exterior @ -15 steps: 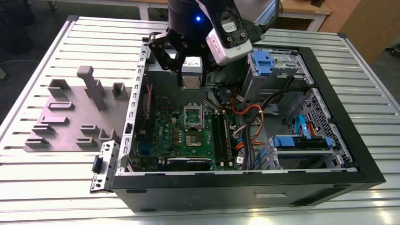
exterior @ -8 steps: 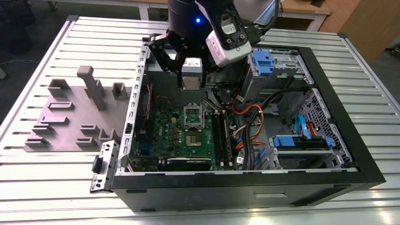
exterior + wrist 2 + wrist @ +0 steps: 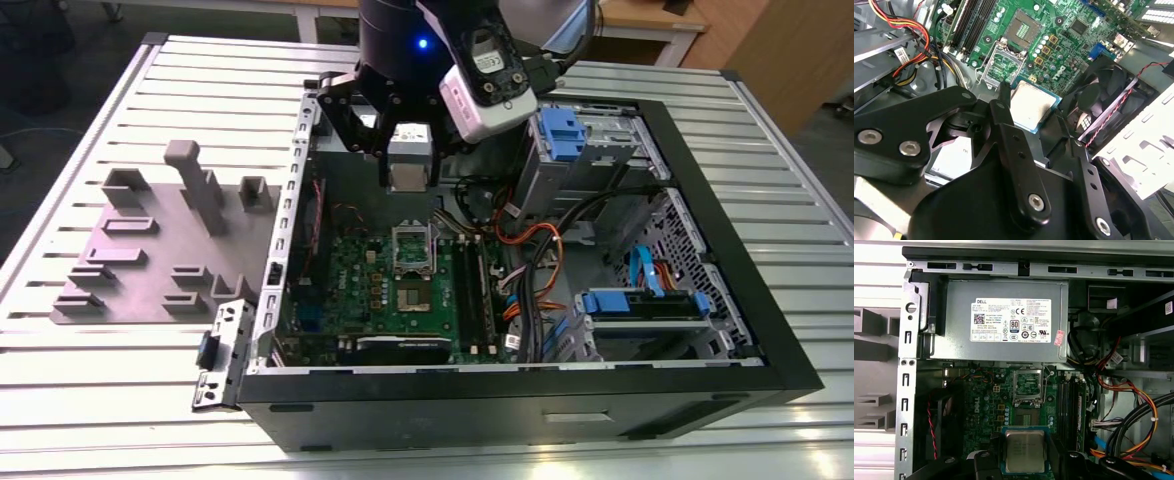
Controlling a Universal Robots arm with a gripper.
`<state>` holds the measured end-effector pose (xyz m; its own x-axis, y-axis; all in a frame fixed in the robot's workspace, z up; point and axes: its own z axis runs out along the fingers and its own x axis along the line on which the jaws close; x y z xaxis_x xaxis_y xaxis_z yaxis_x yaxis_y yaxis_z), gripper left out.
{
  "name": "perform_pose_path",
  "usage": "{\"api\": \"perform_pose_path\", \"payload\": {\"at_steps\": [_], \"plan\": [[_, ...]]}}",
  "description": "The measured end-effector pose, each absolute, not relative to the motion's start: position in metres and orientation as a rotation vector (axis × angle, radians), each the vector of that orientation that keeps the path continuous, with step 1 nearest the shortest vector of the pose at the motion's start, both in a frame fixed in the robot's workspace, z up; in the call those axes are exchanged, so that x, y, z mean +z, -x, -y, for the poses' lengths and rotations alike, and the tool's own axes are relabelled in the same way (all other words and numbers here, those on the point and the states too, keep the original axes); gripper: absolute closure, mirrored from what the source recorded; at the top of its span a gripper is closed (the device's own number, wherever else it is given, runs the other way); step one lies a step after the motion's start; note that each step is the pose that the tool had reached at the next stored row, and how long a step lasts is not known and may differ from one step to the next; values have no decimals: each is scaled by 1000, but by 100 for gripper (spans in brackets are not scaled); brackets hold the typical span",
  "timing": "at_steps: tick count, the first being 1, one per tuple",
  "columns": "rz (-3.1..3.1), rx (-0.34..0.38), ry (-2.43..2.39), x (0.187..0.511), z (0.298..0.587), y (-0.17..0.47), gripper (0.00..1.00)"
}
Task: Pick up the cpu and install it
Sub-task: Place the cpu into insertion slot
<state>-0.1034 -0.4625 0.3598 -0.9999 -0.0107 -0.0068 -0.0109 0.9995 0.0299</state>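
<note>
cpu: flat square chip with a silvery top and blue-green rim, held above the motherboard and clear of it.
gripper: black fingers clenched on the cpu's opposite edges.
socket: silver frame with a dark centre, uncovered, near the cpu.
Room: grey power supply borders the socket on one side; orange cables crowd the exterior view's right.
case: black-rimmed and open-topped, holding the board, the supply and blue drive brackets.
</note>
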Motion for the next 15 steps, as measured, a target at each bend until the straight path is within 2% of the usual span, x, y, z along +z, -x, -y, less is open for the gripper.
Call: {"api": "perform_pose_path", "payload": {"at_steps": [15], "plan": [[-3135,47,17,337,463,103,53]]}}
